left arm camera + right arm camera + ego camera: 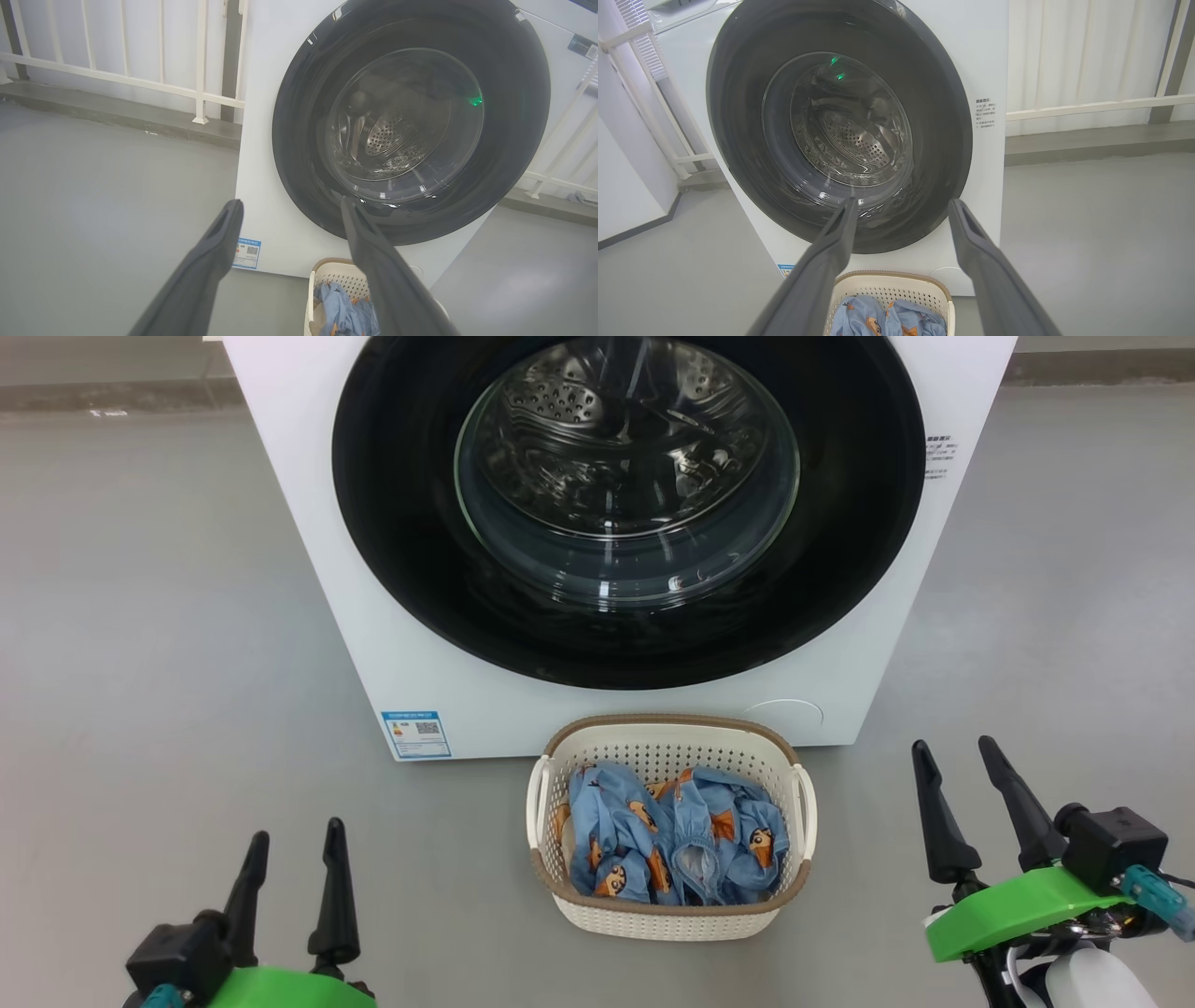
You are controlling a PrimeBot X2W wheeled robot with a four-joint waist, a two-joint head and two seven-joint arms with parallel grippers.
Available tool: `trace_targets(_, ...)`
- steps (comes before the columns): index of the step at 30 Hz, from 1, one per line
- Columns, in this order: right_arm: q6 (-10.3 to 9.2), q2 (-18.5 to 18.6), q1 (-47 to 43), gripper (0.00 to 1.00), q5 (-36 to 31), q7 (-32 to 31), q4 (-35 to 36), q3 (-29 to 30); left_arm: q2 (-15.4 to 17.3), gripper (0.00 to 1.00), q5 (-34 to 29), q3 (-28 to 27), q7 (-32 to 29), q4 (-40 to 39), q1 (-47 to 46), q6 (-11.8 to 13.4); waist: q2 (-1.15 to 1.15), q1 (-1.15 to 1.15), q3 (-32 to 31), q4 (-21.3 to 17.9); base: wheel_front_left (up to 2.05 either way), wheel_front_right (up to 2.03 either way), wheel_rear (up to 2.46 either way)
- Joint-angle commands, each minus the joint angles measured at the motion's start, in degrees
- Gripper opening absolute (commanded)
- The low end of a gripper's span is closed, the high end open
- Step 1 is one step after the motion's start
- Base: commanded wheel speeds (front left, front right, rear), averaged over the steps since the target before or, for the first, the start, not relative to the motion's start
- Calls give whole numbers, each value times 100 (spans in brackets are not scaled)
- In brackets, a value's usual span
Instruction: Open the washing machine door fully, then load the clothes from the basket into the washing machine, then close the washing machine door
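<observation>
With left gripper and right gripper spread, the 12 o'clock glossy black-rimmed glass door is judged stiff, slick, best hooked at its edge.

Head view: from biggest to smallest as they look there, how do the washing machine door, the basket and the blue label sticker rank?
1. washing machine door, largest even with its top cut off
2. basket, nearer the camera yet clearly smaller
3. blue label sticker, smallest
</observation>
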State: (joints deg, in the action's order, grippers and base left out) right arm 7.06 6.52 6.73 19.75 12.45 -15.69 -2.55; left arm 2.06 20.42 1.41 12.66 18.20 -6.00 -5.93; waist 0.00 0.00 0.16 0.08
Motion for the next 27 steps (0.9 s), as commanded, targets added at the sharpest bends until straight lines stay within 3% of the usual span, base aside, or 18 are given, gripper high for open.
trace_targets(1,41,90,240,100,-223,117,122,-158,77,100,-214,-134,97,-92,-292,26,0,0,0,7,0,0,0)
trace_targets(9,43,126,288,100,-660,252,112,-242,82,100,-697,-100,232,-102,-321,42,0,0,4,17,0,0,0)
trace_targets(27,43,122,284,100,-581,255,100,-227,82,100,-678,-80,234,-92,-322,52,0,0,-3,20,0,0,0)
